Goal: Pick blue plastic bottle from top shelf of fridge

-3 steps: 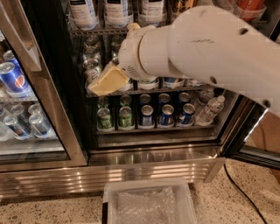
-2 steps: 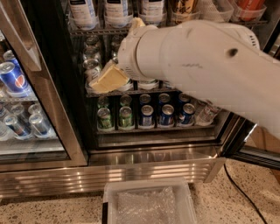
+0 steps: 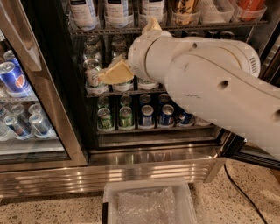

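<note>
Cream gripper [image 3: 115,73] down by can rack [image 3: 111,93], grip open; blue plastic bottle [image 3: 117,12] untouched on top shelf [image 3: 210,26].

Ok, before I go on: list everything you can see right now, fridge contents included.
fridge: one, black inside, ribbed steel base
top shelf: one, dark wire rack, top of view
blue plastic bottles: three, clear bluish, pale labels, top shelf left
amber bottle: one, top shelf, right of them
clear trays: at least two, top shelf right
silver cans: several, middle rack
green cans: two in front, lower rack left
blue cans: several, lower rack right
Pepsi cans: several, blue, behind the left glass
bin: one, clear plastic, on the floor
cable: one, black, floor right
arm: white, entering from the right
gripper: tan, before the middle rack, below the top shelf
</note>
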Action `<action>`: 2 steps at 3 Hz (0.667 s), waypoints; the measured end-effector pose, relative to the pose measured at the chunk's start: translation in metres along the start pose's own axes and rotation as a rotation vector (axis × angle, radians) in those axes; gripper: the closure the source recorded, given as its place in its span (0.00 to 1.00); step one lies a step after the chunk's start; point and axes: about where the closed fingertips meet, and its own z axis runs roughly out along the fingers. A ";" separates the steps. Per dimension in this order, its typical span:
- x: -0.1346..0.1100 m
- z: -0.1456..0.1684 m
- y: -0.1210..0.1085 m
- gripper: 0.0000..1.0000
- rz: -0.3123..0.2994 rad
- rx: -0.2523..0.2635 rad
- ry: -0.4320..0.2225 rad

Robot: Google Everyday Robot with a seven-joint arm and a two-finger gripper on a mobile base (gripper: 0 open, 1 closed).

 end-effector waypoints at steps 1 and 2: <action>-0.004 0.002 -0.015 0.00 0.022 0.042 -0.050; -0.011 -0.010 -0.030 0.00 0.044 0.089 -0.089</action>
